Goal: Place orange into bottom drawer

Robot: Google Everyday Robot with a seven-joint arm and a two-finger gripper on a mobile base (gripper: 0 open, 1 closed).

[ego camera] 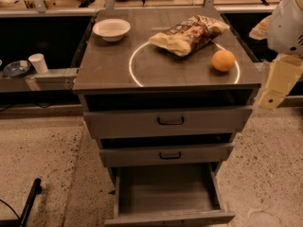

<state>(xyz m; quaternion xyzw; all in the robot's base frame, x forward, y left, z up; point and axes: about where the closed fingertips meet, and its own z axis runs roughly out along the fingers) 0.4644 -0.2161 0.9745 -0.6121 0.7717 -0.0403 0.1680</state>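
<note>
Orange skin, smooth and round: the orange (pixel 223 60) sits on the cabinet top (pixel 109 70), right of centre, on the white ring and just below the chip bag (pixel 189 33). My gripper (pixel 278 84) hangs at the right edge of the frame, apart from the fruit. It stands wide open. A glancing touch could roll the orange off the near right edge, or I could snag the bag. The bottom drawer (pixel 168 216) stands pulled out at the bottom centre, its back hidden under the drawer above. My arm is cut off by the frame.
</note>
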